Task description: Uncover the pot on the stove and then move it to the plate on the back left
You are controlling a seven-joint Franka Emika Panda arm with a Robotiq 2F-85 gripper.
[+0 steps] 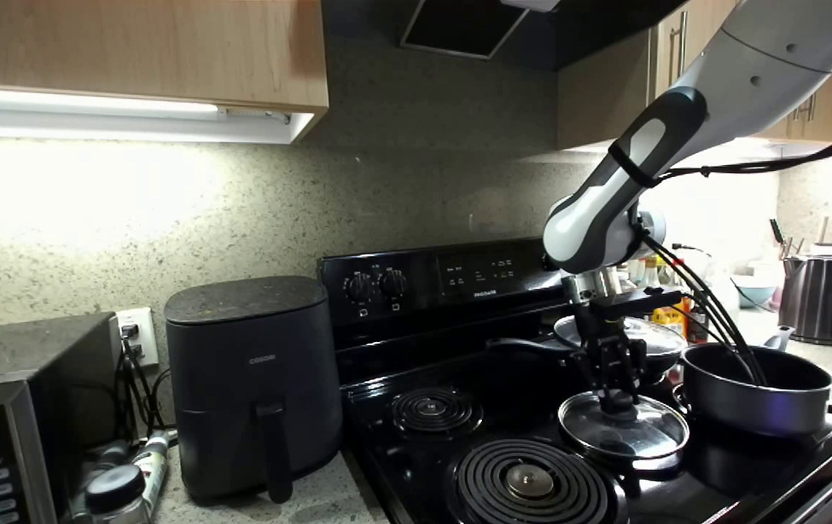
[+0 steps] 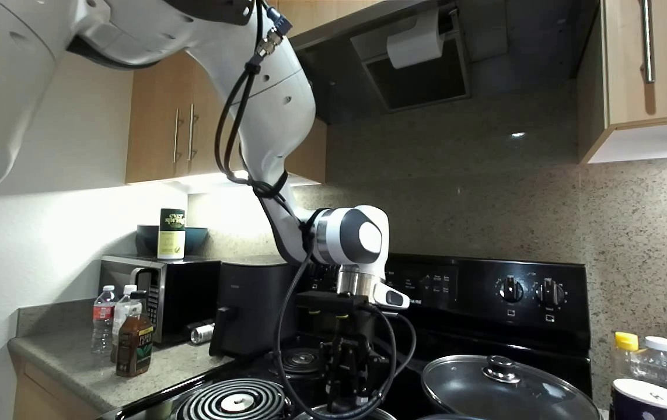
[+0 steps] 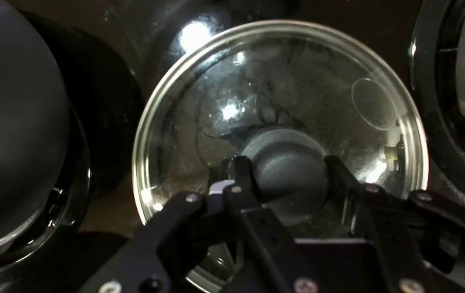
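One stove [image 1: 517, 411] forms the work area; a covered pan [image 1: 663, 364] sits at its back right and plays no part. The pot [image 1: 758, 407] stands upright at the front right, its mouth bare; the uncovering step is therefore judged complete, the transfer not begun. A large coil [image 1: 532, 480] occupies the front left; the lid [image 1: 638, 434] is between this coil and the pot, over the glossy top; whether its rim touches the surface or hangs just above it cannot be told. The plate [image 1: 434, 411], a smaller burner, is at the back left; the pot is not yet on it. The gripper [image 3: 287, 163] points down, its jaws narrow about the knob [image 3: 287, 179] of the lid, one finger to each side; it appears to grip the knob, so the lid is judged not yet released. Remaining, by judgement: seat the lid if it is raised; let go of the knob; take the pot; set it on the plate.
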